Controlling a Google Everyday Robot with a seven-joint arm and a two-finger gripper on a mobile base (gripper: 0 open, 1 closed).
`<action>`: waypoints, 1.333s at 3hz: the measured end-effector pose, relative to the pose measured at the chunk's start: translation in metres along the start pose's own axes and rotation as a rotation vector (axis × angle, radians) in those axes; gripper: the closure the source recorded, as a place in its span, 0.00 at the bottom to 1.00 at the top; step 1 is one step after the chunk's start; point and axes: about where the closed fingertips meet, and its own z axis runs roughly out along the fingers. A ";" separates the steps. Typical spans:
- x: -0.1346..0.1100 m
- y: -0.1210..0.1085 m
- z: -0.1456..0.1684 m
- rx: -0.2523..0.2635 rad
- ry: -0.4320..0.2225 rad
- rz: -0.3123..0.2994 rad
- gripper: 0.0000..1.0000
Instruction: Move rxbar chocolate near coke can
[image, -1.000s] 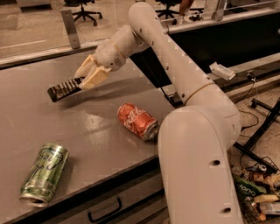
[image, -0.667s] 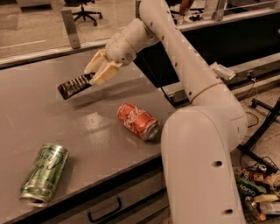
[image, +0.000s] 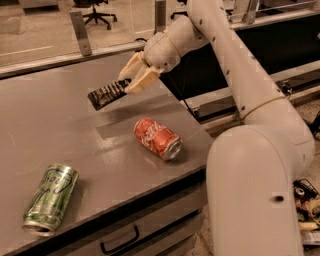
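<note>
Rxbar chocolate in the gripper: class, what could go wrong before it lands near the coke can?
The gripper pinches only one end of the rxbar chocolate, above the table, so it might slip. The coke can lies on its side near the edge; a nudge could roll it off.

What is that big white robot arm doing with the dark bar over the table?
The robot's claw is shut on the rxbar chocolate and holds it in the air above the grey table. The coke can lies on its side below and to the right of the bar, near the table's front edge. A green can lies on its side at the near left. The bar has not yet been set down.
</note>
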 end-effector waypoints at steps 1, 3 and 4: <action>0.009 0.011 -0.014 -0.011 0.032 -0.006 0.84; 0.018 0.009 -0.020 -0.020 0.107 -0.058 0.37; 0.019 0.010 -0.018 -0.033 0.121 -0.082 0.13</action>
